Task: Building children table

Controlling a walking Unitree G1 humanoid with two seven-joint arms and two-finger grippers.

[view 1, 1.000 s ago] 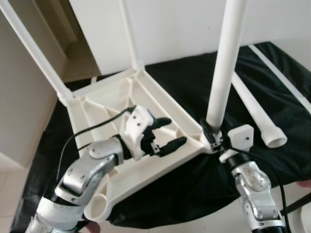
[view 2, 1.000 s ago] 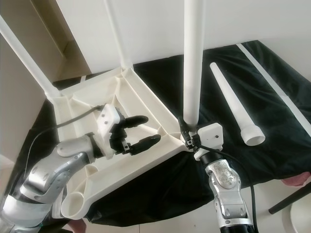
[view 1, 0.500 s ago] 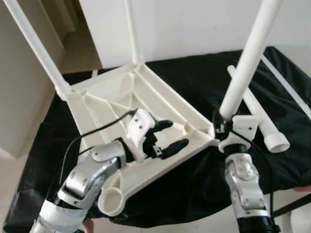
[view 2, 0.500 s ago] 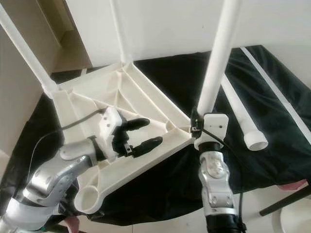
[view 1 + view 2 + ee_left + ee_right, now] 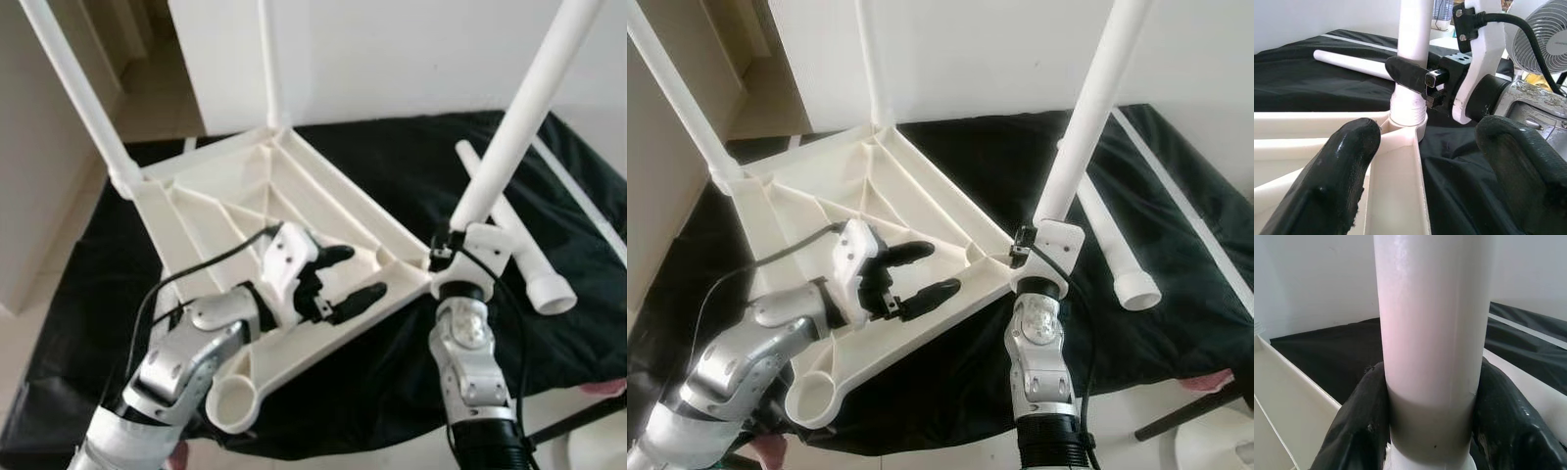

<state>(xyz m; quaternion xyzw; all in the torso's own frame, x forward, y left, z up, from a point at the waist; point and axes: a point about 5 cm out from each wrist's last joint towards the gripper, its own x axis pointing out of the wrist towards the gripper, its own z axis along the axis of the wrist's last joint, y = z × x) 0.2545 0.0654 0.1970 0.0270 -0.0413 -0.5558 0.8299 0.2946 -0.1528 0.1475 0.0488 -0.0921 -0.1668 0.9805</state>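
The white table top (image 5: pixel 211 211) lies upside down on a black cloth (image 5: pixel 392 166). Two white legs stand in its far corners (image 5: pixel 78 98) (image 5: pixel 266 59). My right gripper (image 5: pixel 446 253) is shut on the base of a third leg (image 5: pixel 514 117) at the top's right corner socket; this leg leans to the right. In the right wrist view the black fingers (image 5: pixel 1361 426) clasp the leg (image 5: pixel 1430 333) from both sides. My left gripper (image 5: pixel 355 272) hovers open over the top's ribbed underside, pointing at that corner, with nothing between its fingers (image 5: pixel 1337 166). A loose leg (image 5: pixel 509 235) lies on the cloth.
The near corner socket (image 5: pixel 235 406) of the top is an open round hole. A long thin white stripe runs along the cloth's right side. A fan (image 5: pixel 1537 44) stands beyond the table. White walls rise behind, and light floor lies to the left.
The leg in my right gripper has tipped from upright to leaning right, and the right forearm has swung in under it. The left gripper has held its place. The camera has shifted.
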